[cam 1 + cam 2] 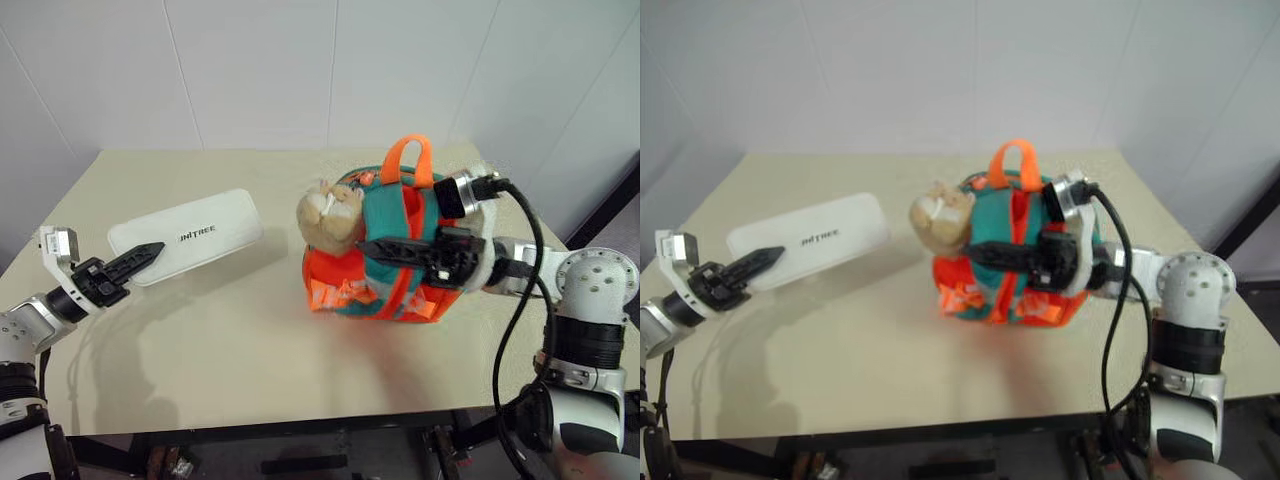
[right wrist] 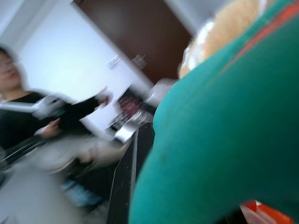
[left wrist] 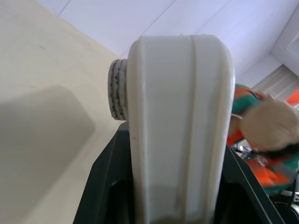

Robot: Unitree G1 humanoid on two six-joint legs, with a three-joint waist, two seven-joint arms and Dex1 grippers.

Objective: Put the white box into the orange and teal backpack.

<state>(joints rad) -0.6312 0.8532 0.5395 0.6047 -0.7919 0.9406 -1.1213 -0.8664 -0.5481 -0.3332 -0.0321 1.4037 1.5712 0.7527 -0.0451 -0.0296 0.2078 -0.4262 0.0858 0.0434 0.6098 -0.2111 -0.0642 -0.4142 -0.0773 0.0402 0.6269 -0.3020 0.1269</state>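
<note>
The white box (image 1: pixel 190 235), flat with dark lettering, hangs tilted just above the table's left side, with its shadow underneath. My left gripper (image 1: pixel 148 253) is shut on its near end. In the left wrist view the box's edge (image 3: pixel 182 116) rises between the black jaws. The orange and teal backpack (image 1: pixel 345 285) stands right of the middle, its orange handle (image 1: pixel 410 160) up and a tan plush head (image 1: pixel 330 215) facing the box. My right gripper (image 1: pixel 368 246) lies across its teal front, pointing left, fingers together on the fabric. Teal cloth (image 2: pixel 224 140) presses against a black finger (image 2: pixel 124 182) in the right wrist view.
The beige table (image 1: pixel 250 350) has bare room between box and backpack and along its front. White walls stand close behind. A black cable (image 1: pixel 520 260) loops from my right wrist. A person in a dark top (image 2: pixel 18 116) shows in the right wrist view.
</note>
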